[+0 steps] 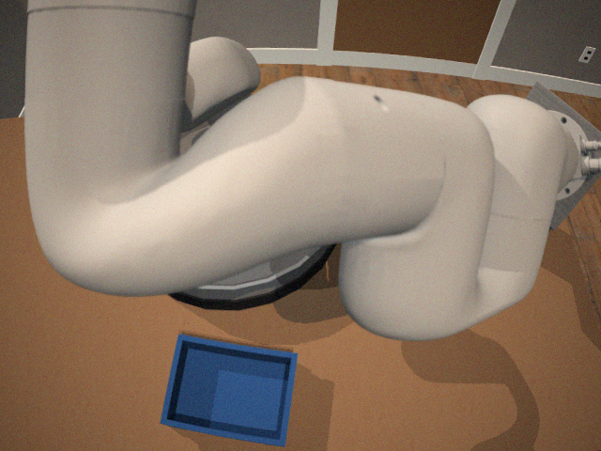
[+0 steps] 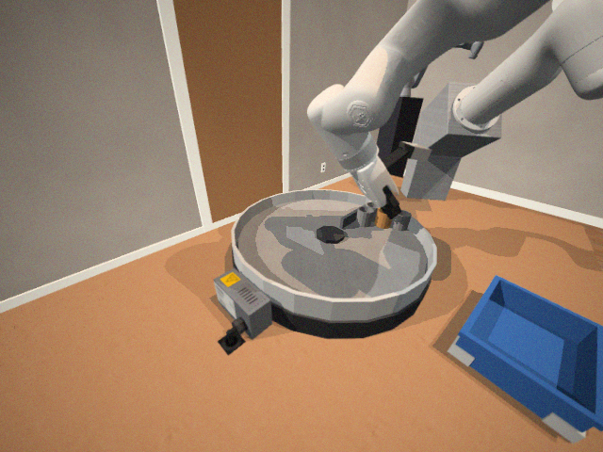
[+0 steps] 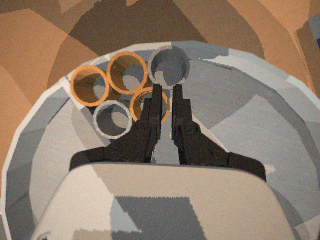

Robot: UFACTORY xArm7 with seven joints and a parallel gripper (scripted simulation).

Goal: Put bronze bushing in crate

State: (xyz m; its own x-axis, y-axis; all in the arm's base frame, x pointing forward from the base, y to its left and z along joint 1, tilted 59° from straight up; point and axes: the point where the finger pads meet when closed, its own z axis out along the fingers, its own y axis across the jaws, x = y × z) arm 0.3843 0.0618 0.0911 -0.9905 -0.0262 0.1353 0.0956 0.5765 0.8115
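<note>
Three bronze bushings (image 3: 89, 86) (image 3: 127, 73) (image 3: 135, 102) and two grey ones (image 3: 168, 65) (image 3: 113, 119) stand upright in a cluster near the rim of the grey turning table (image 3: 240, 100) (image 2: 331, 303) (image 1: 242, 282). My gripper (image 3: 167, 96) (image 2: 386, 206) is down over them. Its fingers are nearly shut, with only a narrow gap. One finger is over the nearest bronze bushing (image 2: 382, 219), and the other stands outside its wall, next to a grey bushing (image 2: 400, 221). That bushing stands on the table. The blue crate (image 1: 227, 349) (image 2: 506, 350) is empty. In the top view the arm hides the gripper and the bushings.
A grey control box (image 2: 243, 303) with a yellow warning label sits against the turning table's front left. A black hub (image 2: 331, 234) marks the table's centre. The arm's base mount (image 2: 438, 146) stands behind the table. Walls close the back.
</note>
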